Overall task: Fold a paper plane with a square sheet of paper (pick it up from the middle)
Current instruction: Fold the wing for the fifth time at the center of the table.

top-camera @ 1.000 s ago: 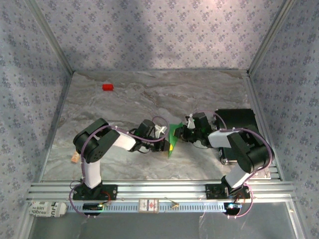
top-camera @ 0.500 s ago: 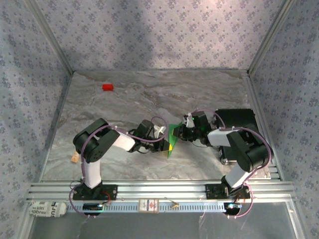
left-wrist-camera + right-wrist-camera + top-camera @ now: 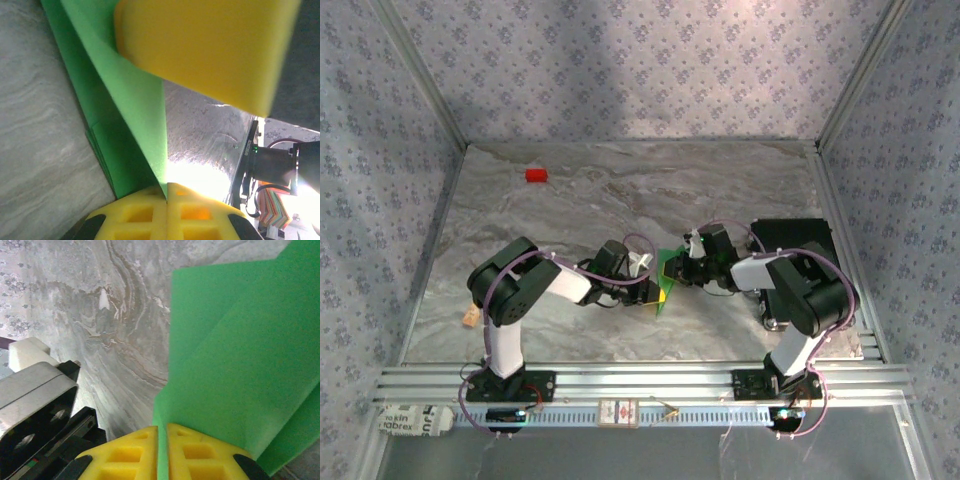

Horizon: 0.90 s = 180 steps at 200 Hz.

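Marbled grey tabletop (image 3: 570, 205), papered walls on three sides. Item, mid-table: square sheet of paper (image 3: 668, 263), bright green, partly folded, standing between both arms. Left gripper (image 3: 658, 288): fingers pinched together on one edge of it. Right gripper (image 3: 678, 268): fingers clamped on the facing edge. Handling advice: equal tension, line up layers before pressing any crease. Far left: red block (image 3: 536, 175), well apart

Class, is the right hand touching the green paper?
Touching. The right wrist view shows the right hand shut on the green paper, pinching its edge.
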Each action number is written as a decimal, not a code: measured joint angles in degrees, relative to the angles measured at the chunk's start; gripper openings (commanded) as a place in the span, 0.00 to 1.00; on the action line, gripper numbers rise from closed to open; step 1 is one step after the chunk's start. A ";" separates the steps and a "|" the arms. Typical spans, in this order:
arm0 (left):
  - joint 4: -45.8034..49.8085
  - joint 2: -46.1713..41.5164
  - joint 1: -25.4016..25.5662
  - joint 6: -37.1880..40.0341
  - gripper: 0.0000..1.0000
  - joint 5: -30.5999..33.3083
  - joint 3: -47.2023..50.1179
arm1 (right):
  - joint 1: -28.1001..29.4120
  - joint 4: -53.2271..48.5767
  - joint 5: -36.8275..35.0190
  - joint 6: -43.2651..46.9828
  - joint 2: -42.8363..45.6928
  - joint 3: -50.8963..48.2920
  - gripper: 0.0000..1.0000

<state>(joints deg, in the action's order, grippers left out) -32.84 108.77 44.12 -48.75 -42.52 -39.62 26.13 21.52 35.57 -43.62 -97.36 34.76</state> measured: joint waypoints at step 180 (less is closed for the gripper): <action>8.37 -2.38 -0.11 0.83 0.00 -0.15 -1.14 | 0.55 -2.49 -0.98 0.85 -1.22 1.11 0.12</action>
<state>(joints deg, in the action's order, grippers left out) -24.47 106.39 44.01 -47.92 -42.68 -40.75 26.68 19.03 34.59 -42.76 -98.59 35.88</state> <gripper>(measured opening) 0.046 0.122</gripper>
